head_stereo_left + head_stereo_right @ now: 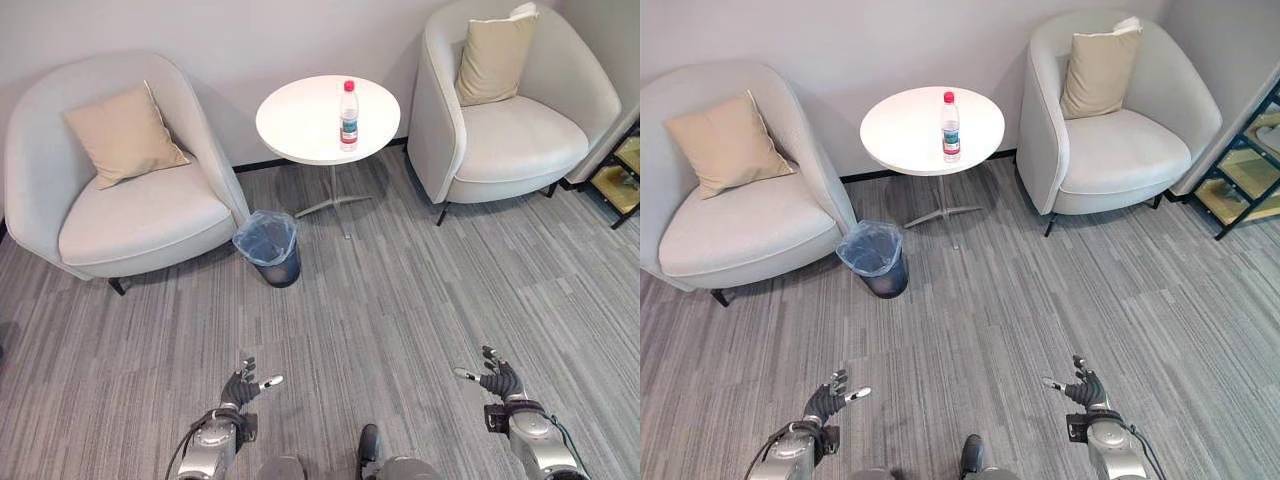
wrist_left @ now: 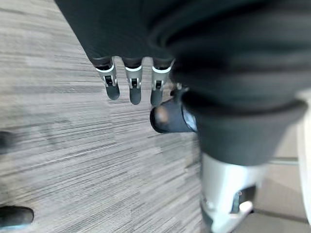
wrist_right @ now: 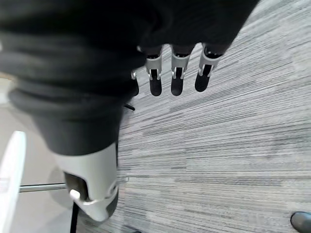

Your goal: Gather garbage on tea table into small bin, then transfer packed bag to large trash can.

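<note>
A clear plastic bottle (image 1: 348, 115) with a red cap stands upright on the round white tea table (image 1: 300, 125) between two armchairs. On the floor left of the table's foot sits a small dark bin (image 1: 269, 247) lined with a bluish bag. My left hand (image 1: 242, 387) hangs low over the carpet at the lower left, fingers straight and holding nothing. My right hand (image 1: 497, 379) hovers at the lower right, also open and empty. In the wrist views, the left hand's fingers (image 2: 131, 85) and the right hand's fingers (image 3: 176, 77) point straight out over the carpet.
A light grey armchair (image 1: 120, 200) with a beige cushion stands at the left, another armchair (image 1: 515, 110) with a cushion at the right. A dark shelf frame (image 1: 620, 170) stands at the far right edge. Grey striped carpet lies between me and the table.
</note>
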Controlling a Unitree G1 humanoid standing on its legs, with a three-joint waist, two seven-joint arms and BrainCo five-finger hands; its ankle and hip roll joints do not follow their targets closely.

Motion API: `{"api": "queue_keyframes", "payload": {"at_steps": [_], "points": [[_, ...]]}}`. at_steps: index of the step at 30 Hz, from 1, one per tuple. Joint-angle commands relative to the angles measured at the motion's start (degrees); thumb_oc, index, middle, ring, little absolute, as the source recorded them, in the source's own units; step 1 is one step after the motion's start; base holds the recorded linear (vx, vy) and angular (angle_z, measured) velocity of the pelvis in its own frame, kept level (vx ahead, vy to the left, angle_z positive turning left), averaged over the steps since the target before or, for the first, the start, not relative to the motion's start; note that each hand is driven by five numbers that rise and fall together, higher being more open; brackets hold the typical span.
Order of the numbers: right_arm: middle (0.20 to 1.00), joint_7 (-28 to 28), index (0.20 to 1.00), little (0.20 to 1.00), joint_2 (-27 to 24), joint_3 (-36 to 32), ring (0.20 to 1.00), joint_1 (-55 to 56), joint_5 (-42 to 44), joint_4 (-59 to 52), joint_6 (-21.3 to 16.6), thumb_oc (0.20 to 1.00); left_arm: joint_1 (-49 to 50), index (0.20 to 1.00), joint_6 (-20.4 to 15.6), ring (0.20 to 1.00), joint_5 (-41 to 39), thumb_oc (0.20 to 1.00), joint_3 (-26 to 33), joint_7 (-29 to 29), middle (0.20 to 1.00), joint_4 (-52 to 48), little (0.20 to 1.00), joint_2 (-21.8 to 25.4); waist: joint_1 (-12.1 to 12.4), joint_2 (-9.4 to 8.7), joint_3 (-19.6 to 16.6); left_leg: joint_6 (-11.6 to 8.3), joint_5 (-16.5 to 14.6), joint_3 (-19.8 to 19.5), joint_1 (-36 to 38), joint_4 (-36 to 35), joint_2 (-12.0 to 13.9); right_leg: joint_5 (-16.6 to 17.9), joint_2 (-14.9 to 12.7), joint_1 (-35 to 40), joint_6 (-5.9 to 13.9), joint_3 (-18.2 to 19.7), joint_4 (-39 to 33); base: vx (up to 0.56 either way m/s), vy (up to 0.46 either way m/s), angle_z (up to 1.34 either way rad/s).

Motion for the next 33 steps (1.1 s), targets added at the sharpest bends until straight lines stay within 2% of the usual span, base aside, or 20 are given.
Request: {"api": "queue_keyframes", "payload": {"at_steps": [1,4,6,7,9,10,11,12,13,14,17,20,23,25,26,27,30,32,33], "points": [[1.000,-1.0,1.000,1.000,-0.6,-0.5,1.000,0.5,1.7,-0.1,-1.0,1.000,1.2,1.000,-1.3,1.000,-0.1,1.000,-0.4,-0.1,1.000,-1.8,1.000,2.3,2.7,0.49,1.5,2.41,6.1,1.9,-2.6,-2.8,-1.9,-10.4,-2.3,2.8,8.82,5.1,2.7,0.33,0.056,0.16],[1.000,-1.3,1.000,1.000,-0.3,-0.2,1.000,0.4,1.0,0.3,-0.6,1.000,2.3,1.000,-1.3,1.000,-0.2,1.000,0.5,0.2,1.000,-1.6,1.000,2.4,4.2,0.69,1.7,2.02,8.2,1.9,-5.2,-5.8,-2.0,-12.0,-1.7,5.0,8.84,7.3,3.2,0.32,0.118,-0.27],[1.000,-0.8,1.000,1.000,0.1,-0.1,1.000,0.7,0.0,0.0,-0.6,1.000,3.3,1.000,-1.2,1.000,0.3,1.000,1.1,-0.1,1.000,-1.1,1.000,2.3,4.5,1.09,0.6,2.84,8.4,1.6,-3.4,-7.1,-1.7,-13.3,-1.6,7.1,9.53,8.4,3.2,0.42,0.215,-0.58],[1.000,-0.7,1.000,1.000,0.5,0.1,1.000,0.6,-0.7,-0.1,-0.5,1.000,3.9,1.000,-1.2,1.000,0.3,1.000,1.3,-0.1,1.000,-1.2,1.000,2.5,4.8,0.43,-0.1,3.71,7.6,2.2,-3.6,-4.9,-2.3,-13.8,-3.3,8.0,10.14,9.1,3.9,0.41,0.230,-0.68],[1.000,-0.4,1.000,1.000,1.2,0.4,1.000,0.4,-0.9,-0.5,-0.4,1.000,4.0,1.000,-1.4,1.000,0.5,1.000,1.6,-0.3,1.000,-1.1,1.000,3.0,5.4,-0.22,-0.6,4.55,6.3,3.4,-3.2,-3.6,-2.5,-13.9,-4.8,7.4,10.85,9.9,5.9,0.34,0.205,-0.66],[1.000,-0.1,1.000,1.000,1.6,0.9,1.000,-0.4,-1.1,-0.6,-0.2,1.000,3.6,1.000,-1.4,1.000,0.5,1.000,2.1,0.0,1.000,-0.8,1.000,3.6,5.5,-0.37,-0.6,5.54,4.6,4.5,-2.6,-2.7,-2.7,-13.5,-5.7,5.7,12.07,10.1,10.5,0.34,0.234,-0.70],[1.000,-0.1,1.000,1.000,1.9,1.3,1.000,-1.2,-1.1,-1.1,-0.5,1.000,2.9,1.000,-1.6,1.000,0.6,1.000,2.4,0.4,1.000,-0.3,1.000,4.3,5.4,-0.41,-0.6,6.40,3.0,5.0,-1.6,-2.3,-3.0,-12.6,-6.1,3.1,13.37,10.5,14.7,0.41,0.263,-0.65],[1.000,0.2,1.000,1.000,2.0,1.5,1.000,-1.7,-1.0,-1.6,-0.4,1.000,2.5,1.000,-1.9,1.000,0.5,1.000,2.7,0.7,1.000,-0.5,1.000,4.8,4.7,0.12,-0.3,7.34,1.2,5.2,1.2,-2.9,-3.4,-10.7,-6.5,-1.0,13.42,10.1,17.3,0.37,0.189,-0.29],[1.000,0.1,1.000,1.000,1.8,1.6,1.000,-2.2,-1.0,-1.3,-0.4,1.000,2.6,1.000,-2.0,1.000,0.2,1.000,3.0,1.0,1.000,-0.5,1.000,4.9,4.6,0.48,-0.2,7.43,0.6,5.3,2.7,-3.5,-3.5,-9.9,-7.0,-2.4,13.26,8.3,16.5,0.36,0.106,-0.16],[1.000,0.2,1.000,1.000,1.6,1.9,1.000,-2.6,-1.5,-1.0,-0.1,1.000,2.6,1.000,-1.9,1.000,0.1,1.000,3.0,0.9,1.000,-0.3,1.000,4.8,4.4,0.88,0.1,7.41,-0.2,5.6,4.4,-4.3,-3.2,-8.7,-7.9,-4.1,13.15,5.0,14.4,0.26,0.022,-0.32],[1.000,0.3,1.000,1.000,1.0,2.3,1.000,-3.0,-1.9,-0.5,0.1,1.000,2.5,1.000,-1.8,1.000,0.1,1.000,2.9,0.7,1.000,0.5,1.000,4.3,3.1,1.28,1.3,7.41,-2.2,5.5,10.1,-6.1,-3.7,-5.4,-8.1,-7.9,13.09,1.1,9.9,0.36,-0.021,-0.35],[1.000,0.3,1.000,1.000,0.6,2.0,1.000,-2.5,-2.2,-0.8,0.4,1.000,2.4,1.000,-2.0,1.000,0.3,1.000,3.0,0.8,1.000,0.9,1.000,3.9,2.1,1.26,1.6,7.30,-3.3,4.4,12.3,-6.2,-4.4,-3.5,-8.1,-10.5,13.60,1.6,7.8,0.32,-0.068,0.01],[1.000,0.4,1.000,1.000,0.3,1.6,1.000,-1.7,-2.4,-0.6,0.4,1.000,1.7,1.000,-2.2,1.000,0.5,1.000,2.8,1.1,1.000,1.2,1.000,3.6,0.6,1.13,1.8,6.39,-6.1,1.5,16.3,-5.9,-4.6,-1.2,-8.2,-13.1,14.41,5.4,7.1,0.44,-0.170,0.32],[1.000,0.5,1.000,1.000,0.2,1.6,1.000,-1.0,-2.1,-0.8,-0.2,1.000,1.6,1.000,-2.5,1.000,0.8,1.000,2.4,1.1,1.000,1.5,1.000,3.3,0.1,1.19,1.1,5.68,-7.6,0.1,17.8,-5.2,-4.2,-0.7,-7.9,-12.5,13.58,6.7,7.4,0.30,-0.169,0.63],[1.000,0.5,1.000,1.000,0.2,1.6,1.000,-1.0,-2.1,-0.8,-0.2,1.000,1.6,1.000,-2.5,1.000,0.8,1.000,2.4,1.1,1.000,1.5,1.000,3.2,0.0,1.28,1.1,5.65,-7.6,0.0,17.9,-5.2,-4.1,-0.7,-7.8,-12.4,13.56,6.7,7.4,0.34,-0.267,0.68],[1.000,0.5,1.000,1.000,-0.1,1.5,1.000,-0.8,-1.7,-0.9,-0.5,1.000,1.5,1.000,-2.3,1.000,0.3,1.000,2.2,1.0,1.000,1.4,1.000,2.8,-0.3,2.02,0.4,4.04,-7.0,-0.3,17.8,-2.8,-2.2,-1.4,-7.0,-11.3,12.46,6.3,7.9,0.26,-0.268,0.56],[1.000,0.4,1.000,1.000,-0.9,1.1,1.000,-0.6,-0.5,-1.0,-0.7,1.000,1.0,1.000,-1.9,1.000,-0.4,1.000,1.2,0.7,1.000,0.9,1.000,2.2,-0.5,1.97,0.7,1.89,-2.4,-0.6,13.4,6.4,0.1,-2.8,-6.2,-9.0,10.30,5.0,7.1,0.19,-0.272,0.41],[1.000,0.1,1.000,1.000,-1.4,1.2,1.000,-0.5,-0.4,-1.0,-0.7,1.000,0.9,1.000,-1.8,1.000,-1.0,1.000,1.3,0.7,1.000,0.9,1.000,1.9,-0.3,1.89,0.7,1.60,0.3,0.9,12.0,9.0,2.2,-4.7,-5.4,-6.9,9.14,3.7,6.4,0.20,-0.228,0.20],[1.000,0.2,1.000,1.000,-1.5,1.2,1.000,-0.5,-0.6,-0.7,-0.2,1.000,0.8,1.000,-1.7,1.000,-1.3,1.000,1.3,0.5,1.000,0.9,1.000,1.8,-0.2,1.95,0.8,1.87,0.1,1.3,11.8,8.7,2.5,-5.3,-5.2,-6.0,9.01,3.6,6.1,0.19,-0.173,0.09]]}}
